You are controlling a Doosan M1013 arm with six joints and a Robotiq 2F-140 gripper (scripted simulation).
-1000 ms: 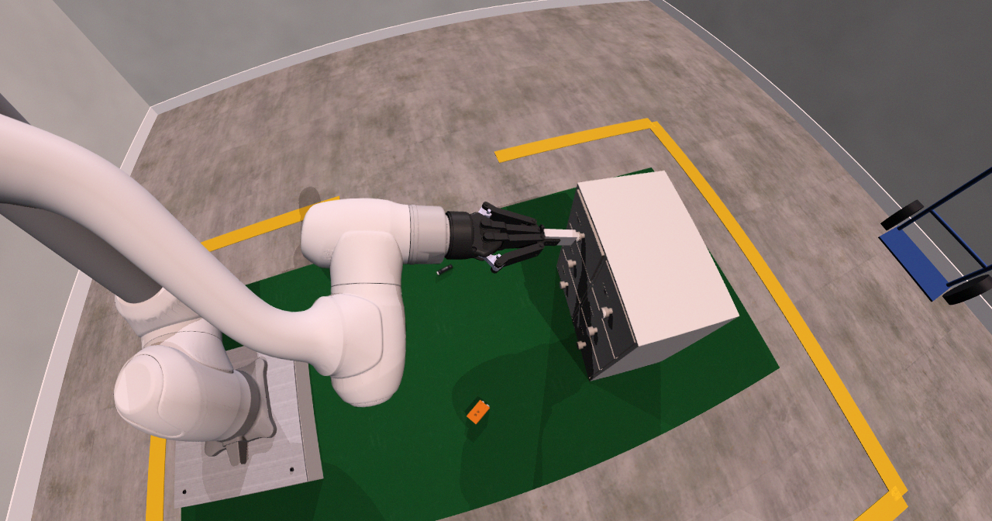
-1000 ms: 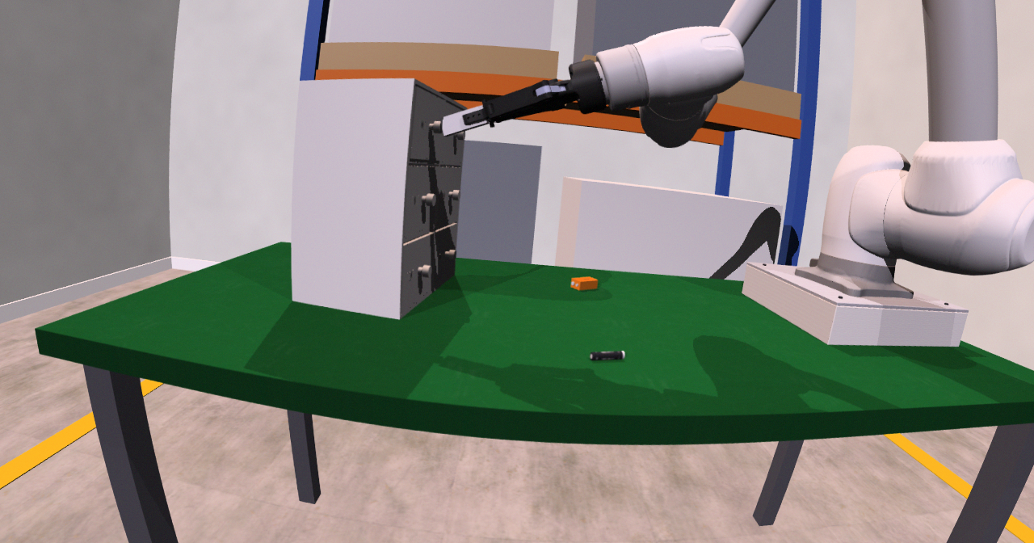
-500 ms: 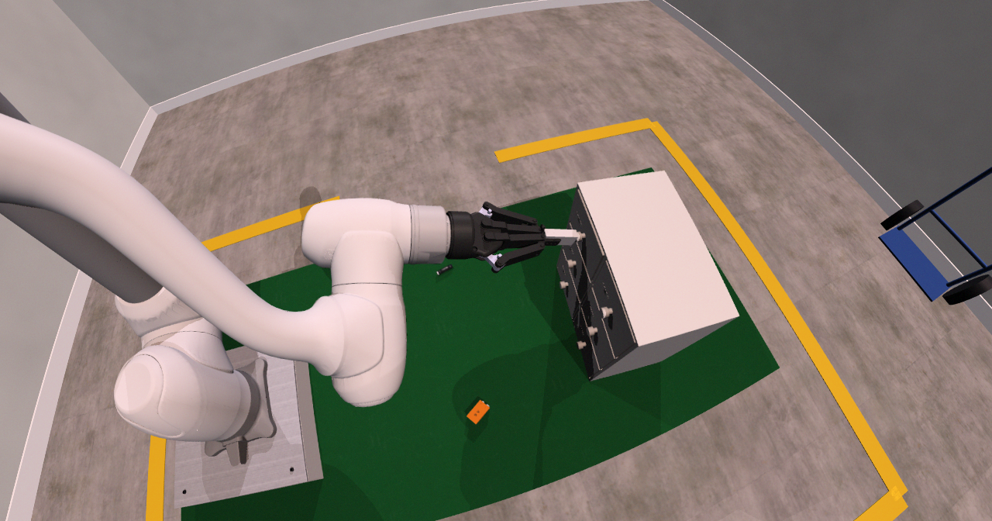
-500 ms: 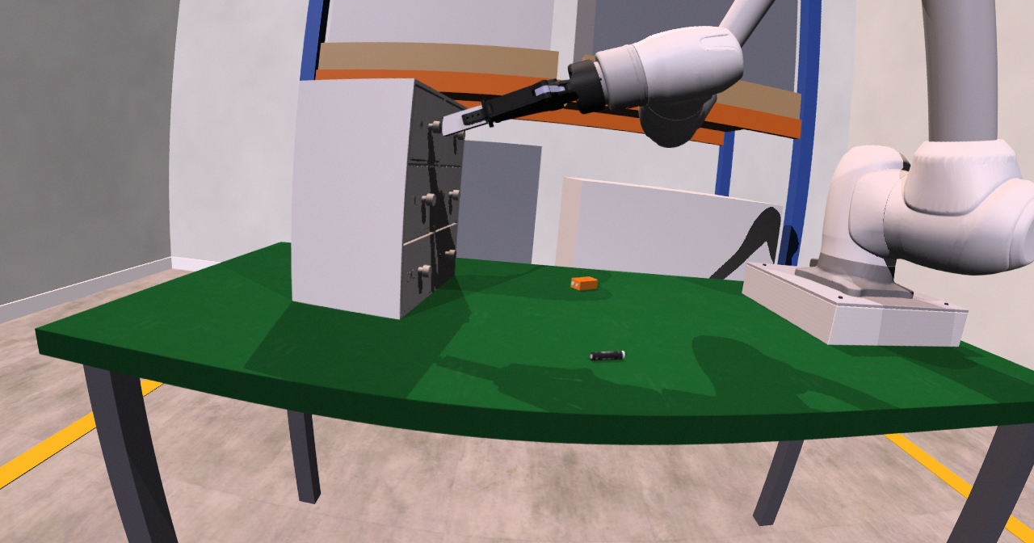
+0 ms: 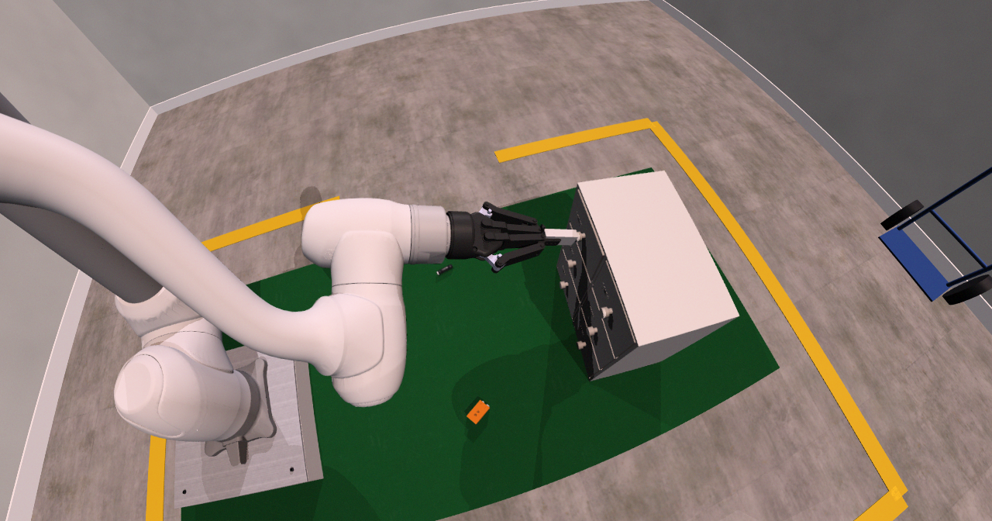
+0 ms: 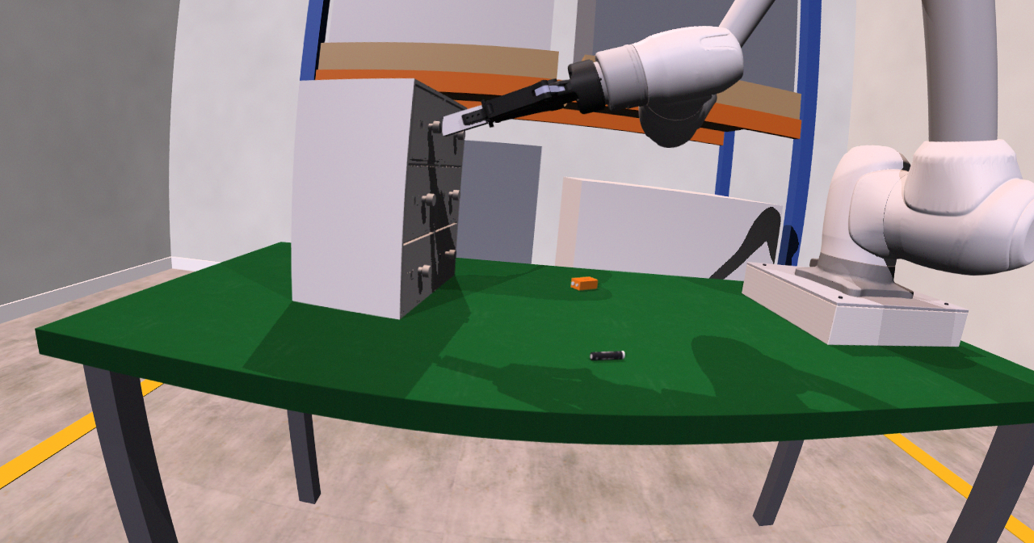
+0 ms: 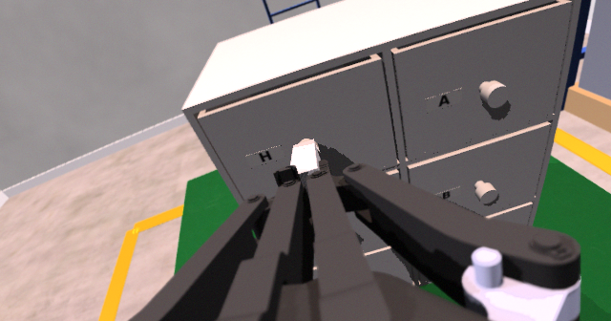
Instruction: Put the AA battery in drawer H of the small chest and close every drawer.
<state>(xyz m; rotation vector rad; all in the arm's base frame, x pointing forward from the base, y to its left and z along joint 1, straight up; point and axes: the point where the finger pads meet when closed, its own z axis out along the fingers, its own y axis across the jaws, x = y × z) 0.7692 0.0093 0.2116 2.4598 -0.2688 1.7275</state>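
The white chest (image 5: pixel 659 254) (image 6: pixel 354 192) (image 7: pixel 305 68) stands upright with dark drawer fronts. Drawer H (image 7: pixel 334 106) is the top drawer on the left in the wrist view; its front looks about level with drawer A (image 7: pixel 444 135). My gripper (image 5: pixel 562 236) (image 6: pixel 462 120) (image 7: pixel 308 159) is shut with nothing between its fingers, and its pale tips are at the knob of drawer H, seemingly touching it. A small black cylinder with light ends (image 5: pixel 444 270) (image 6: pixel 607 355) lies on the table; I cannot tell whether it is the AA battery. The drawers' insides are hidden.
A small orange block (image 5: pixel 477 412) (image 6: pixel 584 284) lies on the green table (image 5: pixel 429 337) (image 6: pixel 506 395) in front of the chest. The knobs of the other drawers stick out below and beside drawer H. The arm's base plate (image 6: pixel 896 326) is at the table's opposite end from the chest.
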